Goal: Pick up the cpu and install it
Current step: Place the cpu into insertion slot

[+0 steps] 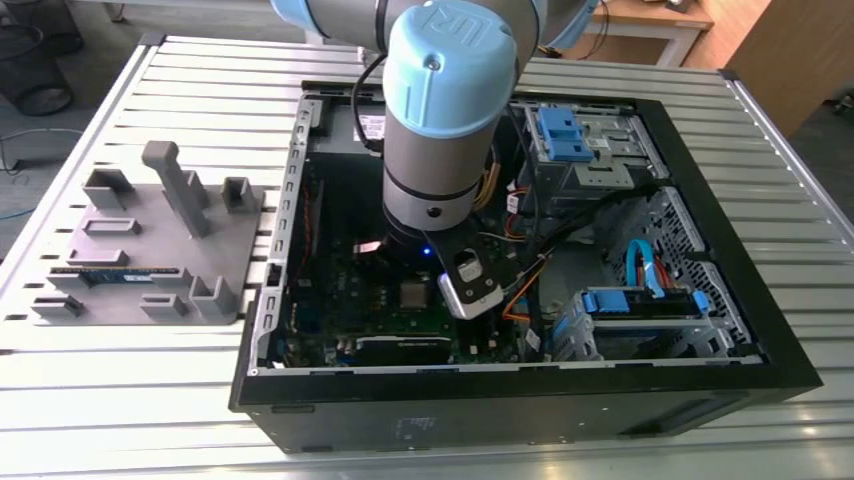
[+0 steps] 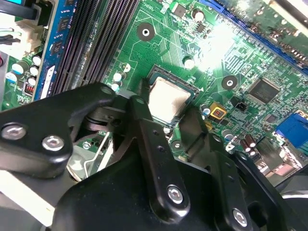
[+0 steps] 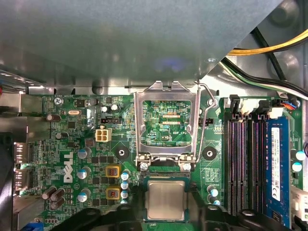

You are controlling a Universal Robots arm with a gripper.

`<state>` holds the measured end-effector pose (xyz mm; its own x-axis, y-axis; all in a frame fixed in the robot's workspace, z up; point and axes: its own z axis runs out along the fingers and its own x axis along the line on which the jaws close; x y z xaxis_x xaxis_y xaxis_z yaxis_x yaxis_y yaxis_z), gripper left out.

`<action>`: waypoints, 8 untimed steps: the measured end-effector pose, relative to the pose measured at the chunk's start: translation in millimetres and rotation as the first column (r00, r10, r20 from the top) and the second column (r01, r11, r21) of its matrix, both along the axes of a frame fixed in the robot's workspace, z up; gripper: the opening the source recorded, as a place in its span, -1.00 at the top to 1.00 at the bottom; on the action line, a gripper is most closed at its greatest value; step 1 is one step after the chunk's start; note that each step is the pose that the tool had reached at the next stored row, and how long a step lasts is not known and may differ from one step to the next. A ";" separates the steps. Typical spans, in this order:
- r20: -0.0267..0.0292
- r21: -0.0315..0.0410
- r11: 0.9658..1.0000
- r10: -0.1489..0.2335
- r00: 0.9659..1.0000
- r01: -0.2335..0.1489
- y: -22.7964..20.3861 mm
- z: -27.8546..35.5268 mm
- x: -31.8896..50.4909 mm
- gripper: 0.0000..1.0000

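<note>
1. The arm (image 1: 434,120) is reaching straight down into the open PC case (image 1: 534,410), which is lying on the slatted table (image 1: 134,400).
2. The gripper (image 2: 167,109) is hanging low over the motherboard (image 3: 72,139), straddling the cpu (image 2: 166,96) with one black prong on each side of it.
3. The cpu is lying flat in its socket, shiny top up, in both wrist views (image 3: 165,199). In the exterior view it is showing as a small grey square (image 1: 414,294) just beside the arm's lower end.
4. Jaws: sitting right at the chip's edges; cannot tell whether they are clamping it or released.
5. The silver socket frame (image 3: 166,88) is standing swung open just beside the cpu, with bare board showing through it, and its wire lever (image 3: 206,120) is running along one side.
6. The black memory slots (image 3: 240,163) are running beside the socket, with a blue memory module (image 3: 276,163) sitting in the outer one.
7. The grey fixture tray (image 1: 134,230) is lying on the table at the exterior view's left, close beside the case, and is carrying a memory stick (image 1: 114,272).
</note>
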<state>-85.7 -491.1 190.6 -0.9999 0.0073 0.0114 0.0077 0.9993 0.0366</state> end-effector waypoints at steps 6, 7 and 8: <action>0.000 0.000 1.000 0.000 1.000 0.000 0.0 0.1 0.0 0.15; 0.000 0.000 1.000 0.000 1.000 0.000 0.0 0.1 0.0 0.15; 0.000 0.000 1.000 0.000 1.000 0.000 0.0 0.1 0.0 0.15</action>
